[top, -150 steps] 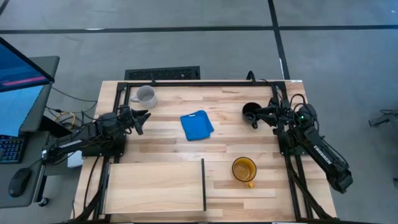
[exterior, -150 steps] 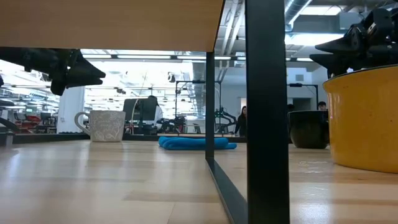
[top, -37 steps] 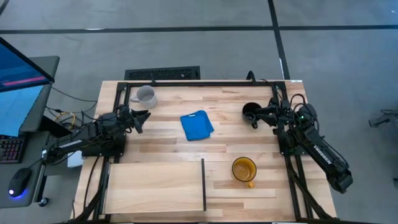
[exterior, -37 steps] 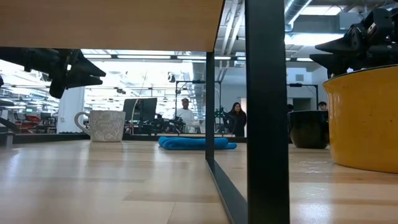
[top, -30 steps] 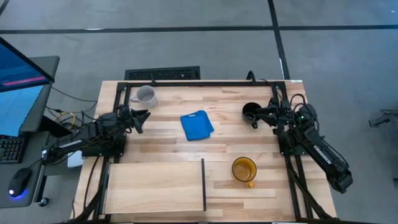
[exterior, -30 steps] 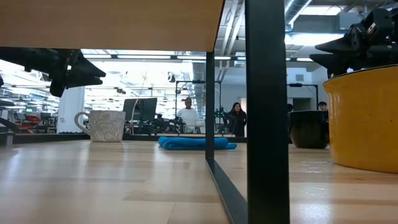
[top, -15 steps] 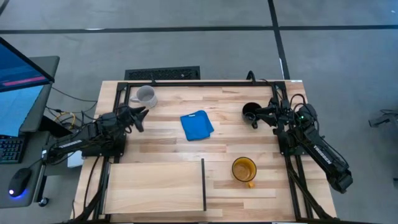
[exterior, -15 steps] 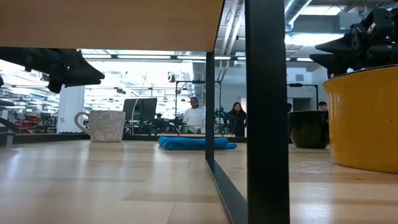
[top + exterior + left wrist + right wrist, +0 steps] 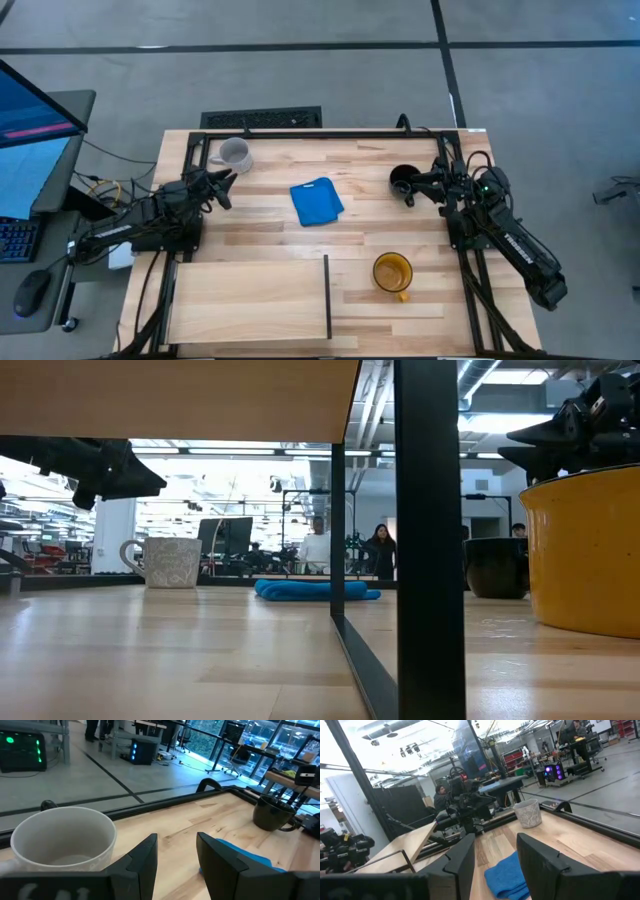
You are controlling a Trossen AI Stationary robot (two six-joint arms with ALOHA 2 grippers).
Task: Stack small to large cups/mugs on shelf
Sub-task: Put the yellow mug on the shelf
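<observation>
Planked tabletop (image 9: 370, 215): three separate mugs.

You're in a robotics lab: a grey concrete floor (image 9: 330, 80) around the counter (image 9: 370, 215), a monitor (image 9: 30, 110) alongside, equipment racks (image 9: 525, 762) and people (image 9: 380, 550) at workstations beyond

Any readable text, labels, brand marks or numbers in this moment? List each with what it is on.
Right arm's last link: pale lettering runs along it, too small to read.
Left arm: a similar pale mark, too small to read.
Monitor beside the table: lit screen, nothing legible.
Grey-white mug, black mug, yellow mug, blue cloth, shelf: no print visible.
Nothing else readable.
</observation>
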